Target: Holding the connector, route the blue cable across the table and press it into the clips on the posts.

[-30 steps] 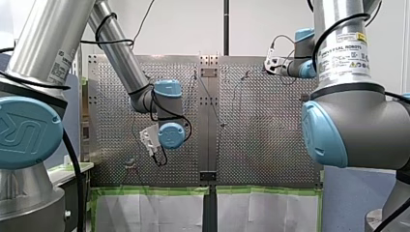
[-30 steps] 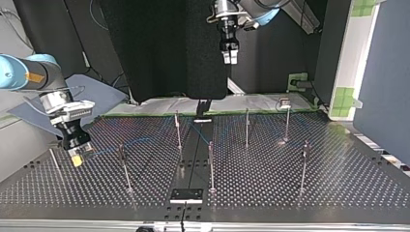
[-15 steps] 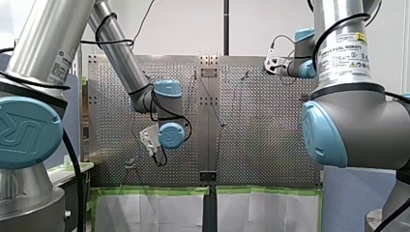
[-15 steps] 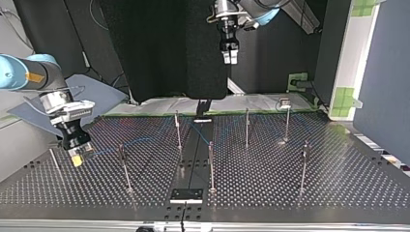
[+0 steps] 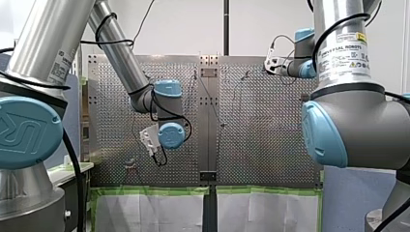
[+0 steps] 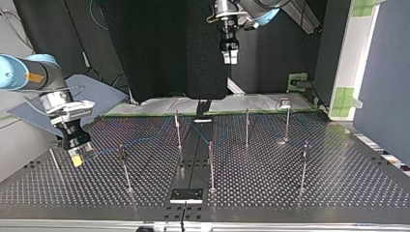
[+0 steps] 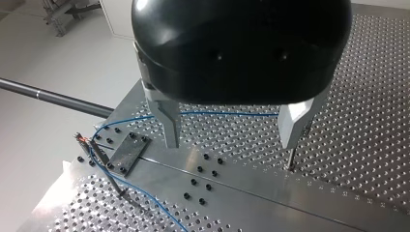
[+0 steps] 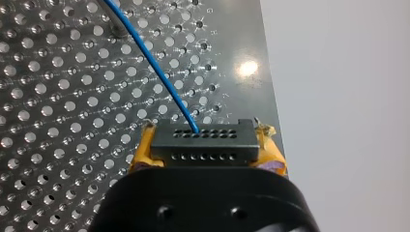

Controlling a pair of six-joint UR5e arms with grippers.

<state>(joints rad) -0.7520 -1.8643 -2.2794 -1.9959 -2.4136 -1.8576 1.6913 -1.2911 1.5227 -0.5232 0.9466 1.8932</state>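
At the top view's left, my right gripper (image 6: 77,157) hangs low over the perforated table (image 6: 300,198), its yellow pads shut on the black connector (image 8: 203,143). The blue cable (image 8: 154,67) leaves the connector's top face and runs over the holes. In the top view the cable (image 6: 130,143) trails toward the middle posts, past the near post (image 6: 124,166) and the post (image 6: 178,128). My left gripper (image 6: 230,59) hangs high above the table's far side, and its metal fingers (image 7: 170,123) stand wide open with nothing between them. Below them a stretch of the cable (image 7: 227,113) crosses the table.
Several thin posts stand on the table, among them one at the middle (image 6: 211,164) and two toward the top view's right (image 6: 247,126) (image 6: 303,164). A small dark plate (image 6: 186,195) sits at the near edge. A black screen (image 6: 164,48) hangs behind the table.
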